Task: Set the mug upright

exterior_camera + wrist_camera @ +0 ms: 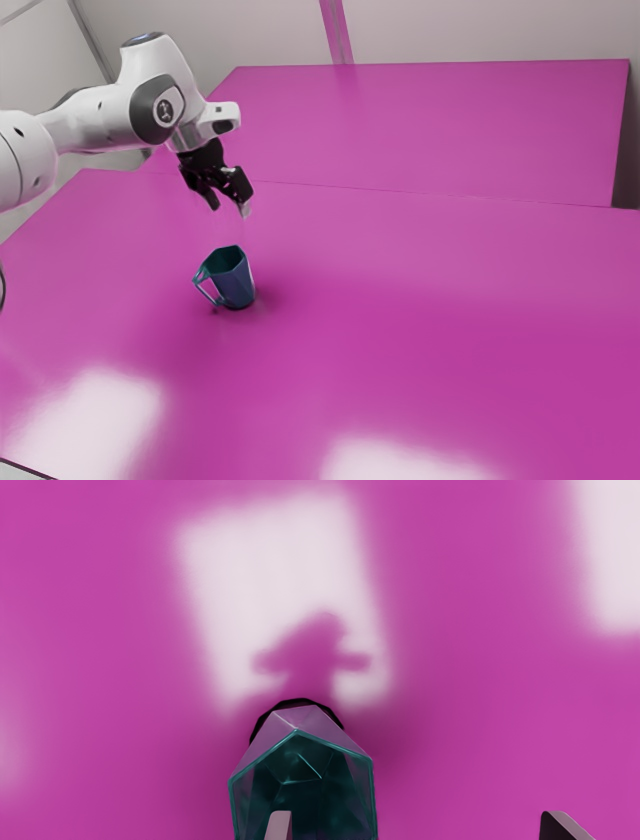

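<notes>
Above the mug, my gripper point(229, 207) hangs in the air, its two fingers spread with nothing between them. The teal-blue faceted mug point(234, 280) stands on its base with its mouth facing up, its handle toward the exterior view's left. In the wrist view the gripper point(417, 816) is open, and one fingertip overlaps the opening of the mug point(300, 775); the other fingertip is off to the mug's side. A gap separates mug and fingers in the exterior view.
The mug rests on a glossy magenta table point(400, 330) with bright light patches. Behind it lies another magenta surface point(430, 120), in front of a pale wall. A dark ring point(301, 701) shows around the mug's base.
</notes>
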Motion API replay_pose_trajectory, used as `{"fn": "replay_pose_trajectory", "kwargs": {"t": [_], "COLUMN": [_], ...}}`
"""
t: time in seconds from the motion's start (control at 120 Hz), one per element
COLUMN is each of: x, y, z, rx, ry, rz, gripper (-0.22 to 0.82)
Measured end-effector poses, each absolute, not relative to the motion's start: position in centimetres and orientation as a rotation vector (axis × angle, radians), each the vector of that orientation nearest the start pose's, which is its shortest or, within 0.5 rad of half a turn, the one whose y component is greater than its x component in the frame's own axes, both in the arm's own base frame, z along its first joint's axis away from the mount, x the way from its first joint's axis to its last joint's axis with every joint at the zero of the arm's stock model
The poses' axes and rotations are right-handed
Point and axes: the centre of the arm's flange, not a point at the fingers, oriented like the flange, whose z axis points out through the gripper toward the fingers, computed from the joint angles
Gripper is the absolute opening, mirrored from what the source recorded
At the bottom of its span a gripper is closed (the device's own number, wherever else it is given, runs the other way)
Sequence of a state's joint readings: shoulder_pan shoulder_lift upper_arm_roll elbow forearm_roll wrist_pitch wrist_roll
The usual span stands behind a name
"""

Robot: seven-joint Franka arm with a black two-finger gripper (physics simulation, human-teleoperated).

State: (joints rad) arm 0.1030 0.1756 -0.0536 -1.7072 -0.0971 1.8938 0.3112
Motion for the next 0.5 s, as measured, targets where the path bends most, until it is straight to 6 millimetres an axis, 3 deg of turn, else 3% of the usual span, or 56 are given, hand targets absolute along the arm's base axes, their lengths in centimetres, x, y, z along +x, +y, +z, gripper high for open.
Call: {"fn": "replay_pose_trajectory", "kwargs": {"t": [0.225, 0.5], "x": [61.9, 60.4], "y": [2.3, 2.3], "z": [55.8, 59.0], "rx": [-3.221, -3.217], "ry": [0.391, 0.400], "rz": [-0.102, -0.087], "gripper": [0.58, 0.60]}}
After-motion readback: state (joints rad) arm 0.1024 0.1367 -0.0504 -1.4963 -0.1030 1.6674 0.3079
